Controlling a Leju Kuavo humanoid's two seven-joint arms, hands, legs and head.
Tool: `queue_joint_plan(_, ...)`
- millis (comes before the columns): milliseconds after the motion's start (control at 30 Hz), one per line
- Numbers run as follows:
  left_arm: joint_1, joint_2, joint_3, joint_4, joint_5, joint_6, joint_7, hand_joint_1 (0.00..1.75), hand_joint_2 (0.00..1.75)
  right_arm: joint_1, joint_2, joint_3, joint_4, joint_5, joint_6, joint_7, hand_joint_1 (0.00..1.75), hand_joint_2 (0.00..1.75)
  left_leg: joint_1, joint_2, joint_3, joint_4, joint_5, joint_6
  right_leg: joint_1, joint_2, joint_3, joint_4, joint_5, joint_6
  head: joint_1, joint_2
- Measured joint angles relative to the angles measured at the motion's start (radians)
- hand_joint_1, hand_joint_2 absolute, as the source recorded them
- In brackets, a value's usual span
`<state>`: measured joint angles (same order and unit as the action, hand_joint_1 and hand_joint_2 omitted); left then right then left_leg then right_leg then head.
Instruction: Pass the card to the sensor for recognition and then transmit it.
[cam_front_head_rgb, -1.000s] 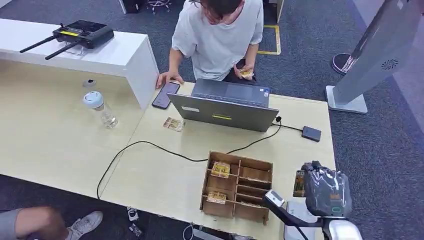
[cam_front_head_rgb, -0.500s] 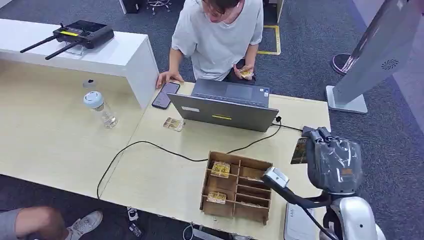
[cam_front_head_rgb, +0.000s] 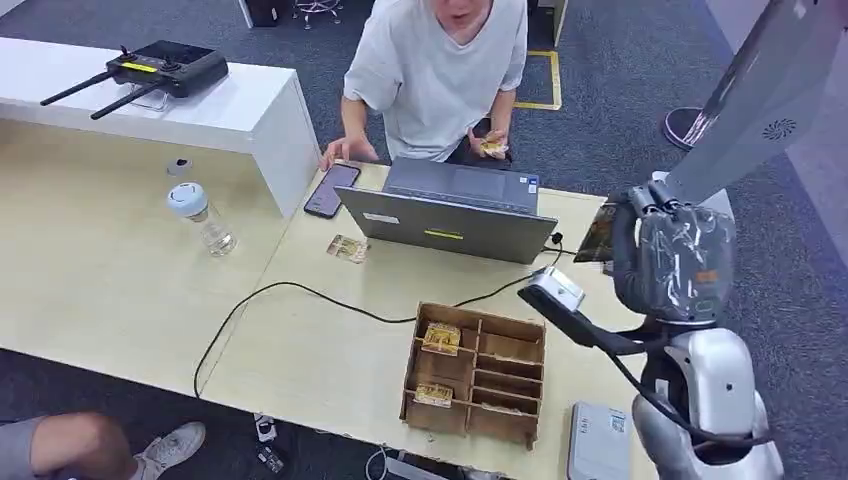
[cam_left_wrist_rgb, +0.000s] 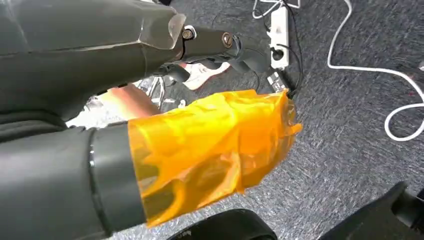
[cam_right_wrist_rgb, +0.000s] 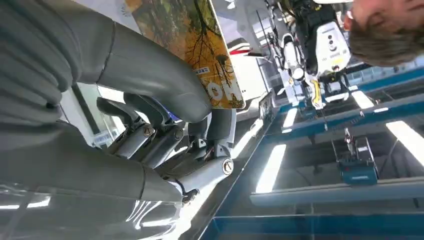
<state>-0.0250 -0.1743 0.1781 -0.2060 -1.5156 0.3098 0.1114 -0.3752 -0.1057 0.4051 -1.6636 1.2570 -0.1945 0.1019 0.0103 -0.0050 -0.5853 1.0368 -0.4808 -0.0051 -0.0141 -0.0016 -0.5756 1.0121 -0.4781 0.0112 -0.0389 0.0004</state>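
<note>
At the right of the head view the right hand is raised above the table edge, fingers grasping the card, which juts toward the laptop; the left hand, thumb wrapped in orange film, hangs over carpet, and its fingers are released; a person stands at upper centre.

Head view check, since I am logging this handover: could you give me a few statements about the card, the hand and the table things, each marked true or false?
1. The right hand holds a card raised above the table. True.
2. The laptop is closed flat. False: it stands open.
3. A phone lies beside the laptop. True.
4. The wooden box holds no cards. False: cards sit in two compartments.
5. The bottle lies tipped over. False: it stands upright.
</note>
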Motion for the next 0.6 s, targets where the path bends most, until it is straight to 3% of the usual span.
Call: queue_joint_plan(600, -0.02, 0.004, -0.051, 0.0, -0.045, -0.037, -0.001, 0.0, 0.0, -0.254, 0.082, 0.022, 0.194, -0.018, 0.14, 0.043, 1.75, 1.75, 0.0, -0.001, 0.0, 0.0, 0.002, -0.001, 0.0, 0.0, 0.0, 0.001, 0.0, 0.0, 0.0, 0.0)
